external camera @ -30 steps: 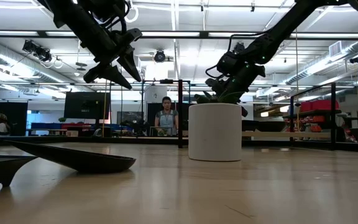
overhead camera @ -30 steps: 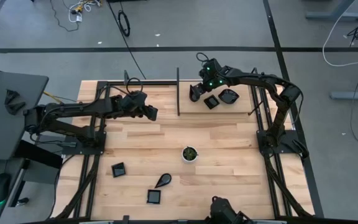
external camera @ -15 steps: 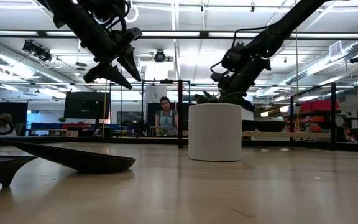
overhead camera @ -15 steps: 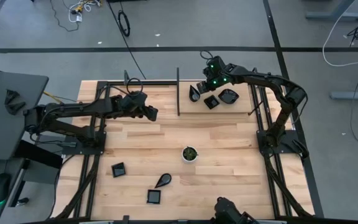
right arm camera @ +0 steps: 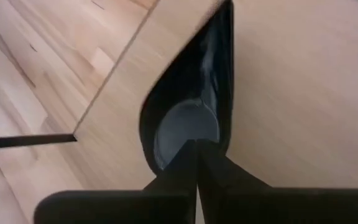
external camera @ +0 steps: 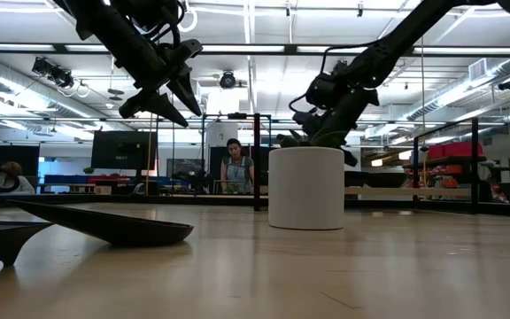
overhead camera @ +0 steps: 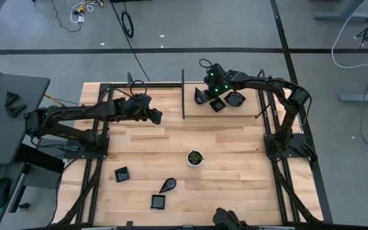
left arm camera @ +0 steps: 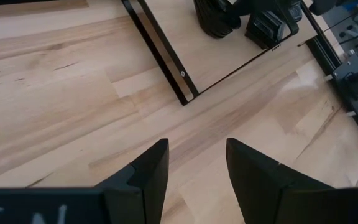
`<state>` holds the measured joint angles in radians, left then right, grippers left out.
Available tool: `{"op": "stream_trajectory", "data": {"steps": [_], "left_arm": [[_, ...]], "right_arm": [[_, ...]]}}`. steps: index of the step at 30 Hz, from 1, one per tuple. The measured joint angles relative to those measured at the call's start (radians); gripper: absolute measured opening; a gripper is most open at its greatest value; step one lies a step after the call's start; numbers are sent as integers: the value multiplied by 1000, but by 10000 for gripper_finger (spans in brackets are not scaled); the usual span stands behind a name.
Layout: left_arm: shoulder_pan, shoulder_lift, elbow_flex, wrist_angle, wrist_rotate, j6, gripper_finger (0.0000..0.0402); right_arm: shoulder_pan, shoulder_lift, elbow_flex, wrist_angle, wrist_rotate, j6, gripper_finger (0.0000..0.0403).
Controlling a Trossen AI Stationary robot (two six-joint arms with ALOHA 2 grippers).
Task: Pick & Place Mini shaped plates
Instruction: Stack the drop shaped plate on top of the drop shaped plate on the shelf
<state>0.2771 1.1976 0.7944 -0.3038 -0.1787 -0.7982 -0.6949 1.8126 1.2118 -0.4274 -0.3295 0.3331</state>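
I have the right gripper (overhead camera: 202, 96) pinched shut, its tips at a teardrop plate (right arm camera: 191, 106) by the black divider post (overhead camera: 183, 94), at twelve o'clock on the wood table (overhead camera: 235, 147). Two more plates (overhead camera: 227, 101) sit just at its three o'clock. The left gripper (left arm camera: 194, 165) hangs open over bare planks, well apart.

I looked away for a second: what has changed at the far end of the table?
The right gripper has closed its fingers over the teardrop plate by the divider, after swinging out and back. The left gripper stayed open above bare wood. The other plates and the white cup did not move.
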Motion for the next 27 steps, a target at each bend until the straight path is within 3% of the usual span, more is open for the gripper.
{"op": "stream_trajectory", "data": {"steps": [9, 18, 27], "left_arm": [[0, 0, 0, 0, 0, 0, 165], [0, 0, 0, 0, 0, 0, 165], [0, 0, 0, 0, 0, 1, 165]], "right_arm": [[2, -36, 0, 107, 3, 2, 8], [2, -54, 0, -78, 189, 18, 4], [23, -22, 0, -17, 153, 8, 4]]}}
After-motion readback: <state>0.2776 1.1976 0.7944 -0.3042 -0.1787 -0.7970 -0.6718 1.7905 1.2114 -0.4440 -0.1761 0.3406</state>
